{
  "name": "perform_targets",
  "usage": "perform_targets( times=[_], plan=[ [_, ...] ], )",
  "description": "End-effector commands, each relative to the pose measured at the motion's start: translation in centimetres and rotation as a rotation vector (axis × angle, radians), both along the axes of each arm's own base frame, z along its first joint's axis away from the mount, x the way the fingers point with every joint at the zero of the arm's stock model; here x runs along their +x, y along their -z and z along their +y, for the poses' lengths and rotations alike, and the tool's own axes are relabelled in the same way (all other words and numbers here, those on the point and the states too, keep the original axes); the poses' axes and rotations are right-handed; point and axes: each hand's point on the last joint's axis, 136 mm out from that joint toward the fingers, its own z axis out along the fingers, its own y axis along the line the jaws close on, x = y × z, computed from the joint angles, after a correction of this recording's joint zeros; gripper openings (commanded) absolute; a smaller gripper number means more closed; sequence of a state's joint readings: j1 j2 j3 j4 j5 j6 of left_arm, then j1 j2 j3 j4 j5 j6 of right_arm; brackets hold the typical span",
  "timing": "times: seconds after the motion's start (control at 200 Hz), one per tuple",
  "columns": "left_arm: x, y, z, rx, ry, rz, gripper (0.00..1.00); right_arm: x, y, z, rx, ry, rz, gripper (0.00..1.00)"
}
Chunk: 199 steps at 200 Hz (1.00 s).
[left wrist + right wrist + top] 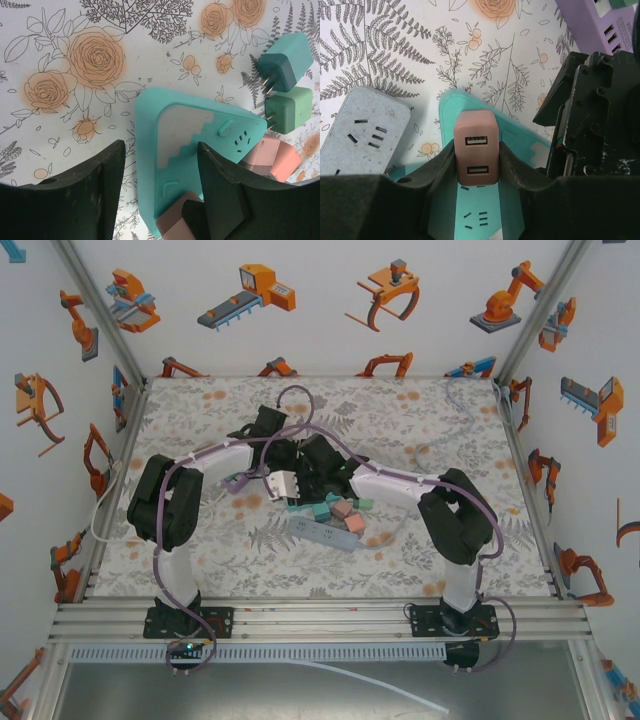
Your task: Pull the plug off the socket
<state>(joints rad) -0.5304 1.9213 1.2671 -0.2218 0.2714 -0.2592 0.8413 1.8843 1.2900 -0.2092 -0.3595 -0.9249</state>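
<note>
A pink two-port USB plug (pixel 476 145) stands plugged into a teal socket strip (pixel 451 105), and my right gripper (pixel 476 150) is shut on the plug's two sides. In the left wrist view the same strip (pixel 190 130) lies on the floral table. My left gripper (pixel 160 150) is open, with one finger (pixel 95 190) above the cloth beside the strip's edge and the other (pixel 225 185) over its top. The pink plug (pixel 175 220) shows at the bottom there, with a right finger on it. From above, both grippers meet at the strip (pixel 308 506) mid-table.
Loose plugs lie beside the strip: a dark teal one (pixel 285 62), a green one (pixel 292 107) and pink ones (pixel 277 157). A grey-blue socket strip (pixel 365 127) and a lilac one (pixel 592 25) lie close by. The left arm's black body (pixel 595 115) is right next to my right gripper.
</note>
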Motion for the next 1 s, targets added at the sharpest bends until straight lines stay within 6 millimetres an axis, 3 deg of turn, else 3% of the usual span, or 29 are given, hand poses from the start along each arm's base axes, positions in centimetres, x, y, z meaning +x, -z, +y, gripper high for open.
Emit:
perform_targets(
  times=[0.0,0.135,0.275,0.436,0.571,0.796,0.991],
  plan=[
    [-3.7,10.3,7.9,0.388,-0.055,0.17,0.55,-1.5,-7.3,2.6,0.135,-0.082,-0.083,0.08],
    [-3.7,10.4,8.1,0.389,-0.058,0.173,0.55,-2.2,-8.4,2.9,0.192,-0.087,-0.027,0.08],
    [-3.6,10.4,7.9,0.379,-0.056,0.172,0.55,-1.9,-7.5,2.8,0.155,-0.075,-0.039,0.08],
    [-3.8,10.6,8.1,0.386,-0.052,0.172,0.54,-2.1,-9.3,3.0,0.255,-0.063,0.021,0.07],
    [-4.0,10.7,8.3,0.398,-0.052,0.179,0.54,-1.7,-7.7,2.5,0.141,-0.064,-0.061,0.05],
    [-3.9,10.6,8.5,0.395,-0.059,0.175,0.53,-1.6,-7.4,2.4,0.102,-0.065,-0.102,0.04],
    [-3.8,10.6,8.4,0.393,-0.056,0.171,0.52,-1.0,-9.7,2.2,0.265,-0.022,-0.01,0.05]
  ],
)
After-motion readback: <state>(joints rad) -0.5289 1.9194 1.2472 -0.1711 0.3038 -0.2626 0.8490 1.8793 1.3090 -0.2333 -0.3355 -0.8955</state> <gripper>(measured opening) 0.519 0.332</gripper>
